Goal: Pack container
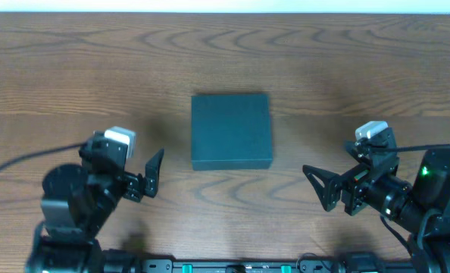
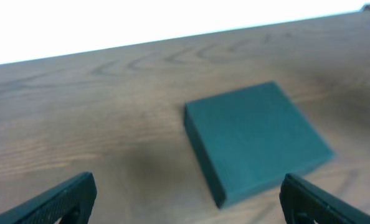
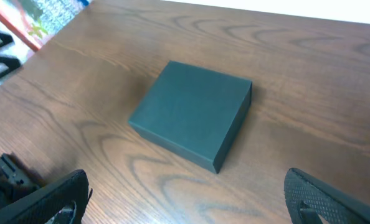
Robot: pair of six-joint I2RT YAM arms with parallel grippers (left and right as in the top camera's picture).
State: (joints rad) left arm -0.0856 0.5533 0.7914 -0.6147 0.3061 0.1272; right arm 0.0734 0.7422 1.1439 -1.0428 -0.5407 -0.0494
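Observation:
The container (image 1: 232, 130) is a dark teal-green square box that lies flat at the middle of the wooden table with its lid down. My left gripper (image 1: 145, 180) hovers to its lower left, open, with nothing between its fingers. In the left wrist view the container (image 2: 253, 137) lies ahead and to the right of the open left gripper (image 2: 186, 208). My right gripper (image 1: 323, 189) sits to the container's lower right, also open and holding nothing. The right wrist view has the container (image 3: 191, 115) ahead of the right gripper (image 3: 188, 202), apart from both fingertips (image 3: 54, 199).
The table's far edge (image 1: 225, 13) runs along the top against a white background. Colourful patterned material (image 3: 35, 18) lies past the table's left edge. A black cable (image 1: 20, 163) trails off to the left from the left arm.

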